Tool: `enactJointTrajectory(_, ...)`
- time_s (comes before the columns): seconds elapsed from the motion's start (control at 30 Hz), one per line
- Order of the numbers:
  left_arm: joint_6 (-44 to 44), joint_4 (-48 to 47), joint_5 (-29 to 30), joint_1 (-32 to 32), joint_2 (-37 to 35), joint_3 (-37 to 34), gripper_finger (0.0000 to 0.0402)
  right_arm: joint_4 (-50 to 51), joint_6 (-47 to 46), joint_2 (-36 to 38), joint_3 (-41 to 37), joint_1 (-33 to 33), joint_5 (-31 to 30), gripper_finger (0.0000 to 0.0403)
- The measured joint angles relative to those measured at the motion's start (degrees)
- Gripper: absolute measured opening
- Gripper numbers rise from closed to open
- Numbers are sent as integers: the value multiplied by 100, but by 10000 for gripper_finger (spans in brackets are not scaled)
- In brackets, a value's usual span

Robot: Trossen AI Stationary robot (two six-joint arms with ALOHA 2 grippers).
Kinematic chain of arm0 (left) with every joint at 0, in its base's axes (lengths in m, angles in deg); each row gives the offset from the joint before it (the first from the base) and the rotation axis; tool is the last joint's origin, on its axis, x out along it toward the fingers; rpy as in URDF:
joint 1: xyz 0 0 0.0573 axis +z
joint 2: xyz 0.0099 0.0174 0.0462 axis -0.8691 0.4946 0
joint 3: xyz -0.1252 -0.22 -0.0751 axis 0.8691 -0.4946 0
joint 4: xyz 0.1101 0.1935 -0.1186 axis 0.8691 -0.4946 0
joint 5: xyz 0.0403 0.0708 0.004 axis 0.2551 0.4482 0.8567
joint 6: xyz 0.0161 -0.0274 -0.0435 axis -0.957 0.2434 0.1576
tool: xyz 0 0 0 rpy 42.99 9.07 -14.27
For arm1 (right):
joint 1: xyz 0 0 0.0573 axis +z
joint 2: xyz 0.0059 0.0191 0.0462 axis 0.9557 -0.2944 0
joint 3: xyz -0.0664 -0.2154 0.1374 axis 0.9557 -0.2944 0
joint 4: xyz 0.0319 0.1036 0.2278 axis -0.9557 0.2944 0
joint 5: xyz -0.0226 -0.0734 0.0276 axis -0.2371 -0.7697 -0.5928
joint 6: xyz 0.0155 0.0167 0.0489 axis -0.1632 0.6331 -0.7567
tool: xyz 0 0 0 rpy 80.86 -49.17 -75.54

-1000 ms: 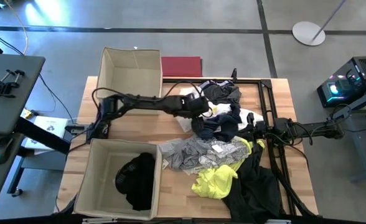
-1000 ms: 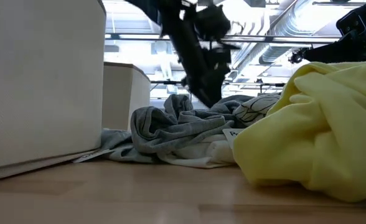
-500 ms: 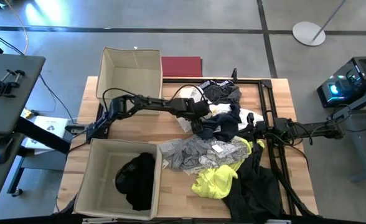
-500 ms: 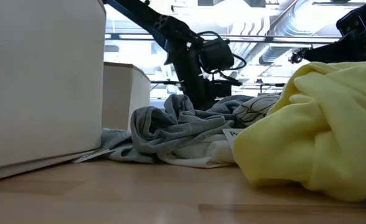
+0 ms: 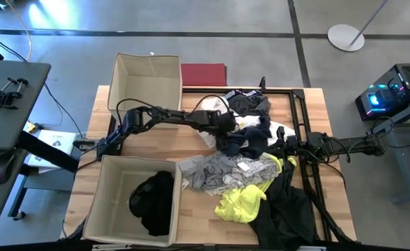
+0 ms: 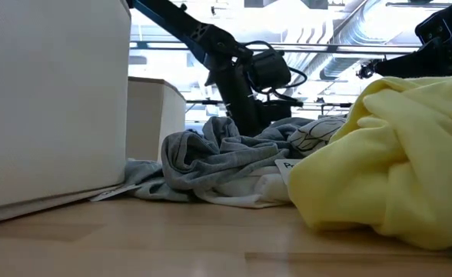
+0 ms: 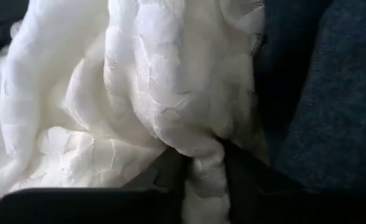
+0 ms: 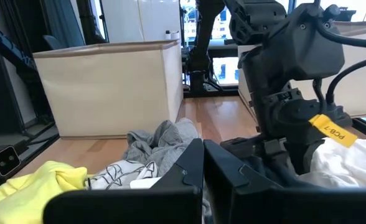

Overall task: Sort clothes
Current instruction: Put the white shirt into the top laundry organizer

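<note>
One black garment (image 5: 154, 201) lies in the near box (image 5: 102, 202), the pile (image 5: 250, 174) remains, and the left gripper (image 7: 198, 163) pinches a white garment (image 7: 139, 93) while the right gripper (image 8: 203, 163) waits shut.

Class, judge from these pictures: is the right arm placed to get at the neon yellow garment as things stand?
Probably yes. The right claw, shut, rests at the pile's edge, and the neon yellow garment lies partly uncovered nearby, with the grey garment over some of it.

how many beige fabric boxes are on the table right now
2. One empty box at the table's far left corner; the other box at the near left, holding a black garment.
</note>
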Motion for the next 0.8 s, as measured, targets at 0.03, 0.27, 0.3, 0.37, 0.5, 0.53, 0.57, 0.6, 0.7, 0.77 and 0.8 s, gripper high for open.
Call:
enactJointTrajectory(0.03,-4,74,-6,15,2,-2,55,-2,-1,-2,1,0,1,0)
enactJointTrajectory(0.27,-231,-386,375,-9,-76,295,6,-1,0,-2,1,0,0,0)
enactJointTrajectory(0.3,-273,-591,481,-43,-133,397,6,-2,-1,0,0,0,0,0)
enactJointTrajectory(0.37,-409,-925,705,-114,-261,639,5,0,-1,-3,0,0,-1,0)
enactJointTrajectory(0.5,-560,-1434,1070,-285,-705,1153,5,-2,-1,0,1,0,-1,0)
enactJointTrajectory(0.53,-594,-1522,1096,-327,-790,1249,4,-2,1,0,0,0,-1,0)
enactJointTrajectory(0.57,-635,-1593,1106,-363,-890,1340,4,-2,-1,0,1,0,-1,0)
enactJointTrajectory(0.6,-668,-1673,1106,-396,-994,1410,4,0,-1,0,-1,0,1,0)
enactJointTrajectory(0.7,-853,-1710,1155,-489,-1358,1521,4,0,1,0,1,0,0,0)
enactJointTrajectory(0.77,-1026,-1692,1325,-539,-1665,1563,4,1,1,0,1,0,1,0)
enactJointTrajectory(0.8,-1133,-1659,1475,-564,-1804,1593,4,0,0,0,0,0,0,0)
